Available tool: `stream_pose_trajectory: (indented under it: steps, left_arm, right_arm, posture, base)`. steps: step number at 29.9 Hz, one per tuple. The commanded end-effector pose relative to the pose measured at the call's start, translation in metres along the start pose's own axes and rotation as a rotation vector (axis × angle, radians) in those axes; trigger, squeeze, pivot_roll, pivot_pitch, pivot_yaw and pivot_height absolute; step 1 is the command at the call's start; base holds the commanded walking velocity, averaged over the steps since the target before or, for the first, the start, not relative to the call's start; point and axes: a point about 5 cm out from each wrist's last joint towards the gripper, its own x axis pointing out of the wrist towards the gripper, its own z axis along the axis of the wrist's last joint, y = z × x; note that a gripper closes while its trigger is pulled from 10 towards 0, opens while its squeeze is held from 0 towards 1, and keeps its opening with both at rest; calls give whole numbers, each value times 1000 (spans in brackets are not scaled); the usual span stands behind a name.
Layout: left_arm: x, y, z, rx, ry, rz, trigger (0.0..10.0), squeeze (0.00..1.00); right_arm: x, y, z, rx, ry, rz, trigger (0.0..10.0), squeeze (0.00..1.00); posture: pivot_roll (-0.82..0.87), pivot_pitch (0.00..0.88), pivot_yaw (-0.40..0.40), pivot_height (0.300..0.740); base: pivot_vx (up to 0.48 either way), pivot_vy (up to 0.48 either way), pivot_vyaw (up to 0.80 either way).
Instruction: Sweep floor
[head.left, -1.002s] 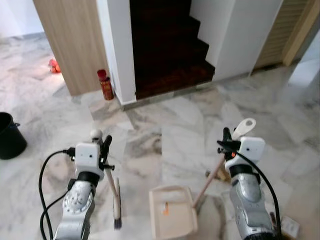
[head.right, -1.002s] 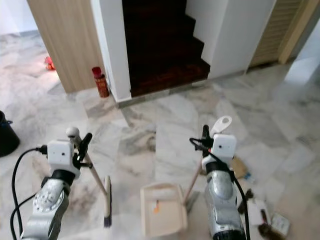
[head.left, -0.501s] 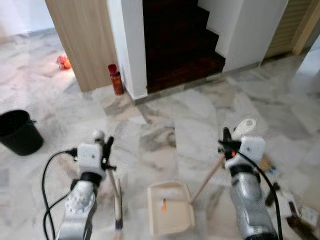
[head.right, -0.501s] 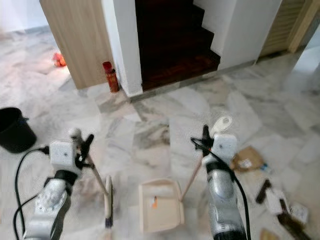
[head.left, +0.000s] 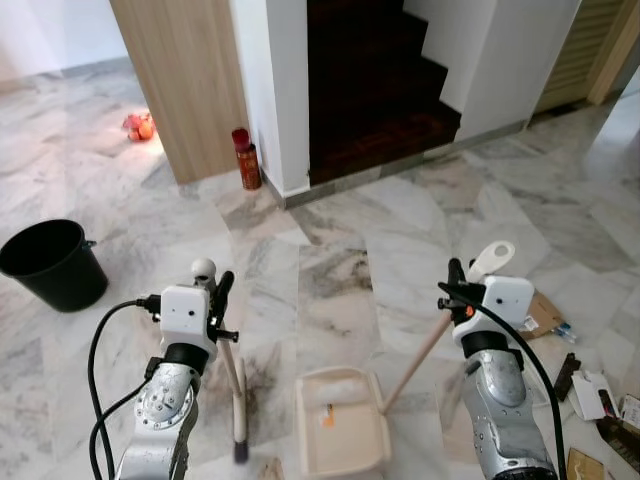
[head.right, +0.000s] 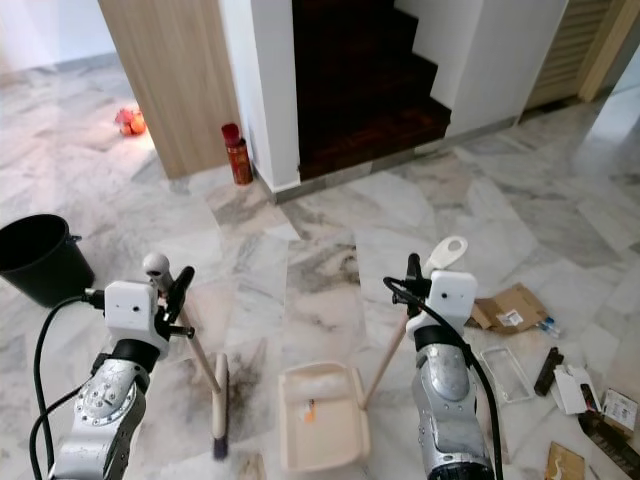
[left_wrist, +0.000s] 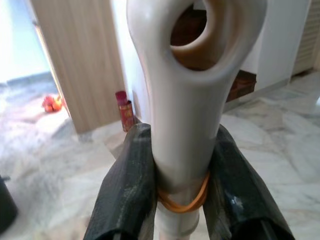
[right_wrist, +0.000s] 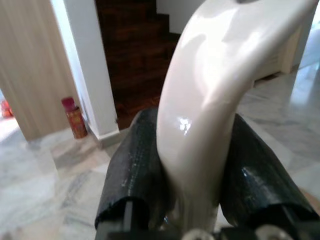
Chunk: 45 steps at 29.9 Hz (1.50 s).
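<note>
Dustpan (head.right: 322, 432) w/ orange scrap (head.right: 310, 408); bucket (head.right: 42, 259) apart.

orange scrap (head.left: 327, 421) in dustpan (head.left: 340, 435) too small to identify; litter (head.right: 600, 410) cut by edge.

Grey-veined marble floor (head.left: 340, 290) runs to a white pillar (head.left: 280, 90), a wood-panelled wall (head.left: 185, 80) and dark wooden stairs (head.left: 375, 90) (unlit, rising away); louvred door (head.left: 580, 50) beyond.
</note>
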Motion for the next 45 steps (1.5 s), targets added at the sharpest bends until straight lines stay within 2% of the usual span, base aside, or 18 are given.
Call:
stream_pose_trajectory:
  steps: [1, 9, 24, 45]
  left_arm:
    - [1, 9, 8, 30, -34, 17, 10000, 0]
    - [0, 9, 8, 31, -30, 18, 10000, 0]
    - [0, 9, 9, 31, -27, 21, 10000, 0]
    - [1, 7, 9, 53, -24, 8, 10000, 0]
  right_arm:
    - [6, 9, 13, 9, -59, 26, 10000, 0]
    - [4, 12, 12, 2, -55, 44, 10000, 0]
    - [4, 18, 11, 16, -45, 75, 10000, 0]
    - [3, 24, 9, 26, -33, 114, 10000, 0]
  posture:
    - [76, 47, -1, 740]
    - [78, 59, -3, 740]
    - [84, 74, -4, 740]
    - [90, 79, 1, 740]
  base:
    - [0, 330, 0]
    - [0, 321, 0]
    - [0, 288, 751]
    - [0, 0, 55]
